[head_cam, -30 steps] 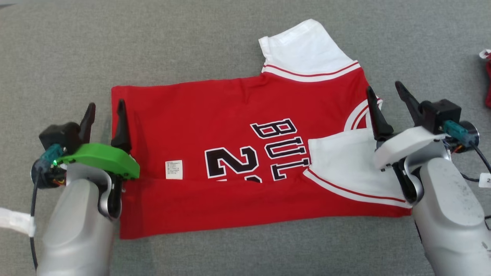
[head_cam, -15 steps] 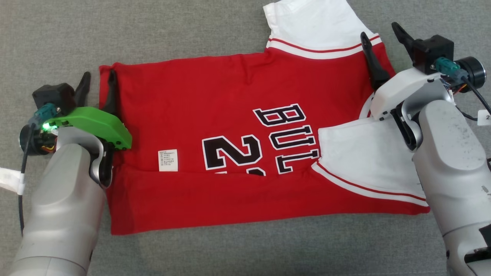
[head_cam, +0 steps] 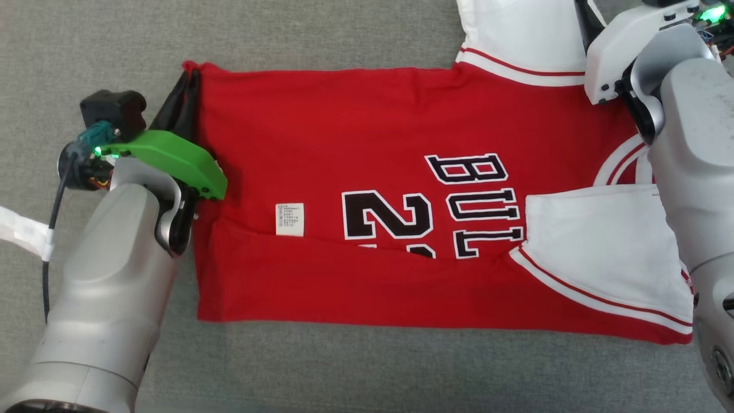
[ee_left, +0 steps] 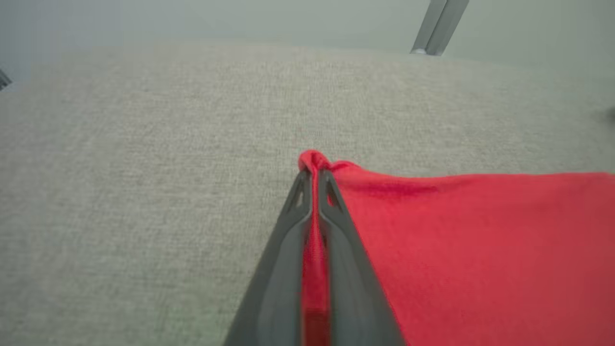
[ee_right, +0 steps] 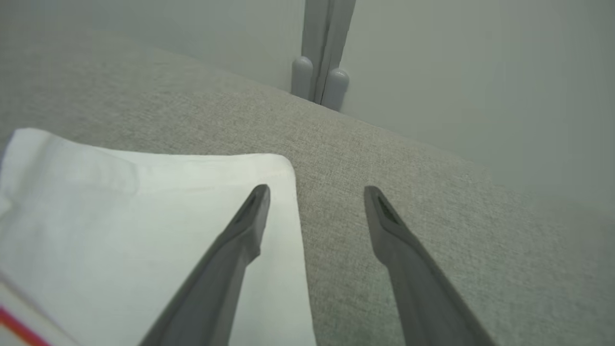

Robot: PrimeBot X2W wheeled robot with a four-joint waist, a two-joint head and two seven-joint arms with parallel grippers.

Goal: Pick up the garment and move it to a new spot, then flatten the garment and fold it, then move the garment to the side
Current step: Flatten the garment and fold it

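Note:
The garment point(head_cam: 355, 143) is a red jersey with white sleeves and black lettering, lying flat on the grey cloth surface with its near long edge folded over. My left gripper point(head_cam: 186, 86) is shut on the jersey's far left hem corner; in the left wrist view a pinch of red fabric point(ee_left: 314, 230) shows between the closed fingers of that gripper point(ee_left: 313, 175). My right gripper point(ee_right: 317, 192) stands open over the edge of the far white sleeve point(ee_right: 120, 216), one finger above the sleeve and the other above bare cloth. Its white wrist cover point(head_cam: 622, 46) is at the top right.
The grey cloth surface point(head_cam: 344, 367) spreads all round the jersey. A white tag on a cable point(head_cam: 23, 235) lies at the left edge. A grey upright post point(ee_right: 322, 53) stands beyond the far edge of the surface.
My left gripper has closed on the hem corner. My right arm has reached farther out to the far sleeve. The head camera has shifted, so the whole scene sits differently.

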